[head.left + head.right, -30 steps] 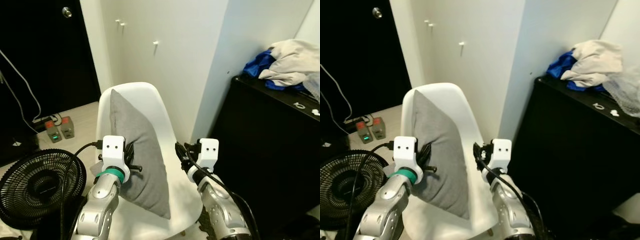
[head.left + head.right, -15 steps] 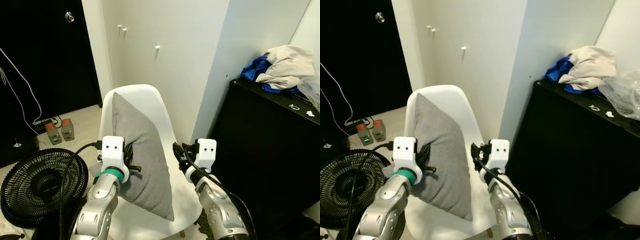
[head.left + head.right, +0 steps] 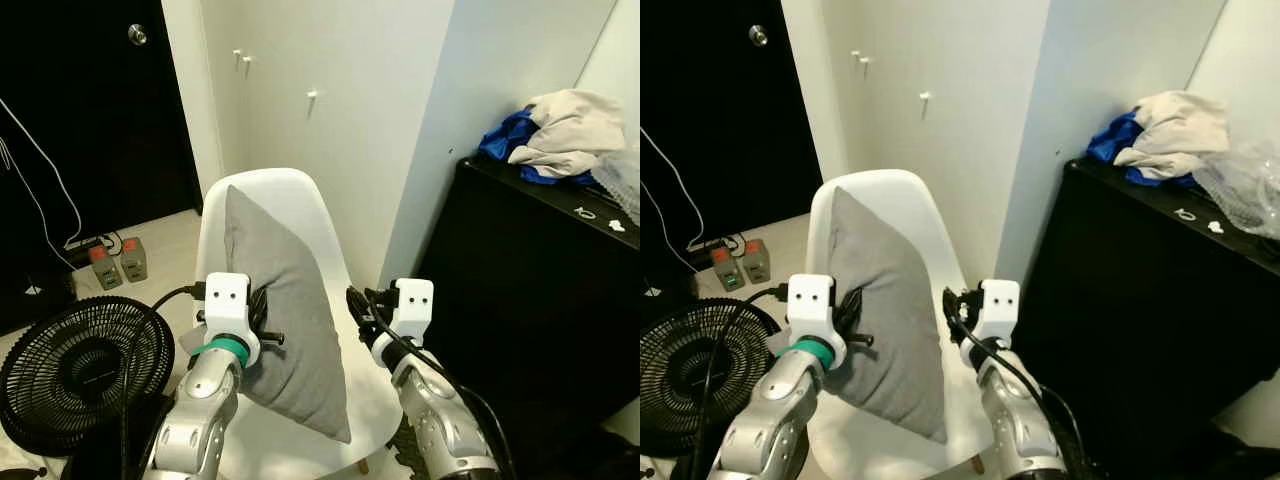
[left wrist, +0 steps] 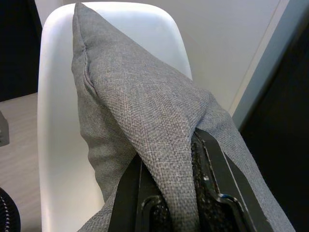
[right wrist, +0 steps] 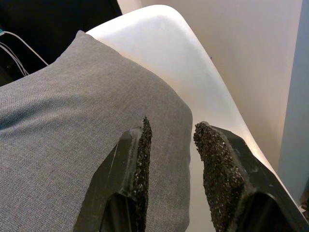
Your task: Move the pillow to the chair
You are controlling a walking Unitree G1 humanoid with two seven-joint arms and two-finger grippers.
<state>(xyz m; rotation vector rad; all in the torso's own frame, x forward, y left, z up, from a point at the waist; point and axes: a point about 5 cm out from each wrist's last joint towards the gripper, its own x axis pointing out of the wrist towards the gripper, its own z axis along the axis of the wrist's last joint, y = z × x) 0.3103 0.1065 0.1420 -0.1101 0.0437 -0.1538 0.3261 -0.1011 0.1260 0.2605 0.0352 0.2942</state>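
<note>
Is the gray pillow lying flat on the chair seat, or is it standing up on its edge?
Standing on edge. The pillow leans against the back of the white chair, one corner pointing up, with the left gripper pinching a fold of its fabric.

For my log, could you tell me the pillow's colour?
The pillow is plain grey woven fabric, clearest in the left wrist view.

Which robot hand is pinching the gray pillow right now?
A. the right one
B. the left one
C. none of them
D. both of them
B. The left gripper has its black fingers squeezed on a fold of the gray pillow, while the right gripper is open with nothing between its fingers, just beside the pillow over the white chair.
</note>
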